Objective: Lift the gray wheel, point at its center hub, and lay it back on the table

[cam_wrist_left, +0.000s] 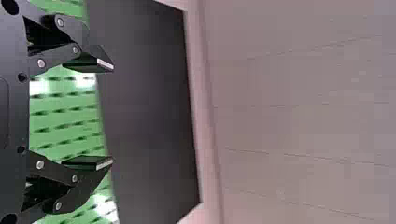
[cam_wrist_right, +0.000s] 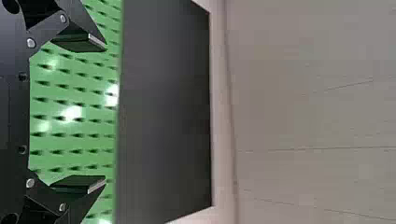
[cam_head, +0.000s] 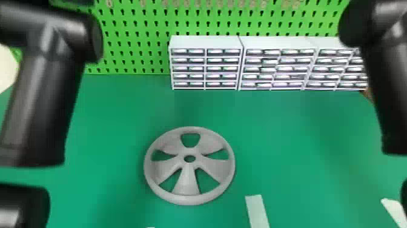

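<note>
Green pegboard (cam_head: 136,45) at the back of my head view, white drawer cabinets (cam_head: 206,42) in front of it, and here's the green tabletop (cam_head: 287,136)! The gray wheel (cam_head: 187,183) lies flat on it, between my left arm (cam_head: 42,109) and right arm (cam_head: 390,91), with a pale strip (cam_head: 257,212) near its rim on the right. Over to my left wrist view: left pincer (cam_wrist_left: 112,115) wide, pegboard and a dark panel (cam_wrist_left: 144,112) behind. And my right wrist view: right pincer (cam_wrist_right: 106,113), wide too, nothing between its fingers!
</note>
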### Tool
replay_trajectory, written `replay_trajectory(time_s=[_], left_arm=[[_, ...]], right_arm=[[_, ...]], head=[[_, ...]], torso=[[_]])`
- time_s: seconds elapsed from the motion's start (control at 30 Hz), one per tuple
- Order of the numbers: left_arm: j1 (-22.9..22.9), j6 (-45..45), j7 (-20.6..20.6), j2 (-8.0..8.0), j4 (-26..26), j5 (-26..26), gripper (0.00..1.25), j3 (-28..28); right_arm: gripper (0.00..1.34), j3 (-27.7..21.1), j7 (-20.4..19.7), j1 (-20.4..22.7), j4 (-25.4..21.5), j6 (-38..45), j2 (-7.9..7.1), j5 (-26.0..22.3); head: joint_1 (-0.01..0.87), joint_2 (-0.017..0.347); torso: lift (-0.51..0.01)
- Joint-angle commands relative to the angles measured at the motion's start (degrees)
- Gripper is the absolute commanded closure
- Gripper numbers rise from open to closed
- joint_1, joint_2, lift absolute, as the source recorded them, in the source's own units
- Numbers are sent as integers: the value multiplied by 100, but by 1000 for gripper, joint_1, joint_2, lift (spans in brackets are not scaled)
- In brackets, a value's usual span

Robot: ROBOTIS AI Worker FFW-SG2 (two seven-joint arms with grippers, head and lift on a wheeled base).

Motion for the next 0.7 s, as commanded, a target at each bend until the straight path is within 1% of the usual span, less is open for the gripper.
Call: replay_trajectory(time_s=[0.0, 0.2, 0.33, 0.43, 0.67], left_arm=[[-655, -93, 112, 118, -5, -183, 539, -133], [-1288, -208, 385, 179, -5, -298, 539, -274], [-1666, -216, 429, 179, -14, -350, 539, -300], [-1903, -216, 499, 179, -67, -465, 539, -292], [-2290, -199, 613, 215, -366, -553, 538, -133]], right_arm=[[282, 27, -131, -505, -8, -62, -30, 73], [280, 70, -228, -1112, -35, -194, -56, 99], [280, 53, -272, -1472, -140, -185, -118, 205], [280, -70, -324, -1727, -378, -36, -232, 380], [274, -246, -500, -2254, -896, 333, -531, 460]], head=[[692, 48], [692, 48], [692, 48], [692, 48], [692, 48]], torso=[[-96], [-96], [-96], [-96], [-96]])
